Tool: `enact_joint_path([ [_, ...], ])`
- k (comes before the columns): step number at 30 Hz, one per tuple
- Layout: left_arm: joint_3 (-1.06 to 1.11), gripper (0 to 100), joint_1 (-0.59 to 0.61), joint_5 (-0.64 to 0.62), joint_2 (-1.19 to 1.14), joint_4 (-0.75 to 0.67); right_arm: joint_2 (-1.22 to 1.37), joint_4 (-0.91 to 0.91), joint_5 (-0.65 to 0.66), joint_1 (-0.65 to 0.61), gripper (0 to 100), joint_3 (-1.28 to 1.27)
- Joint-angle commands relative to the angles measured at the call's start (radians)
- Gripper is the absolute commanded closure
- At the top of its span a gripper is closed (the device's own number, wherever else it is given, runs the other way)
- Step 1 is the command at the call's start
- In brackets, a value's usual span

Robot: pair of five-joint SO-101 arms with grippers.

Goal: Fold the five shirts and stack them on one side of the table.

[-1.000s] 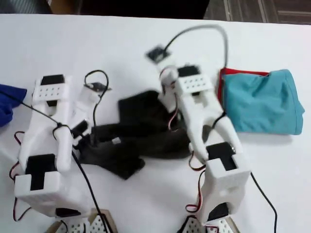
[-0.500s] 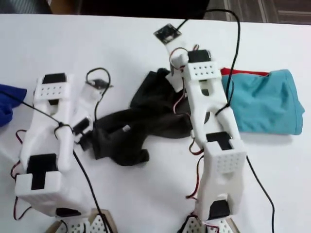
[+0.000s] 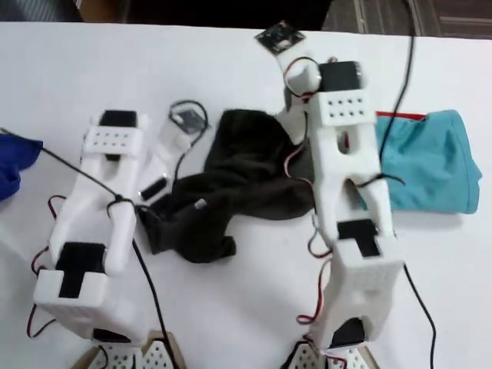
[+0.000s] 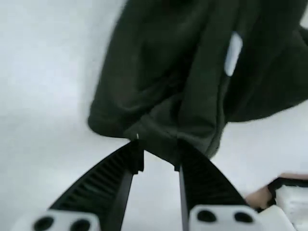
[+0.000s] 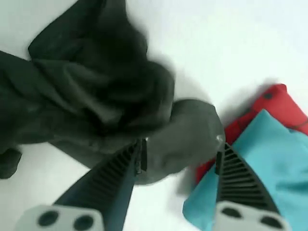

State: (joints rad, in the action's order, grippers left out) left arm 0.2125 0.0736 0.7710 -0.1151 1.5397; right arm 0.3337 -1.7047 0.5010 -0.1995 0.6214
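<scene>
The black shirt [image 3: 246, 181] lies crumpled at the middle of the table [image 3: 92, 69], between the two arms, not yet spread or folded; the left end effector [image 4: 158, 156] is nearly clenched, its tips nipping a bunched hem at the shirt's near edge, seemingly to drag that side out flat; the right end effector [image 5: 180, 154] is released, jaws standing wide over the shirt's far lobe, just beside the finished pile, probably lining up for a corner to pull; that pile, a folded teal shirt [image 3: 423, 161] over a red shirt [image 3: 400, 117], sits on the right-hand side, which looks like the stacking side; a blue shirt [image 3: 15, 161] waits at the opposite edge; a small white tag [image 4: 233, 48] shows on the black cloth, but no writing can be read.
</scene>
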Motion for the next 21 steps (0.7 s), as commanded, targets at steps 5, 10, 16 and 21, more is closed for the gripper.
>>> enact_joint_path([
  [5, 0.042, 86, -0.015, 0.109, 0.008, 0.000, -0.460, -0.001, 0.011, 0.028, 71.7, -0.390],
  [10, 0.031, 86, -0.055, 0.117, 0.017, 0.101, -0.664, 0.048, 0.054, 0.062, 71.7, -0.638],
  [16, 0.021, 86, -0.133, 0.117, 0.051, 0.210, -0.740, 0.188, 0.060, 0.143, 71.7, -0.856],
  [21, 0.010, 86, -0.157, 0.109, 0.084, 0.219, -0.743, 0.229, 0.061, 0.176, 71.7, -0.953],
])
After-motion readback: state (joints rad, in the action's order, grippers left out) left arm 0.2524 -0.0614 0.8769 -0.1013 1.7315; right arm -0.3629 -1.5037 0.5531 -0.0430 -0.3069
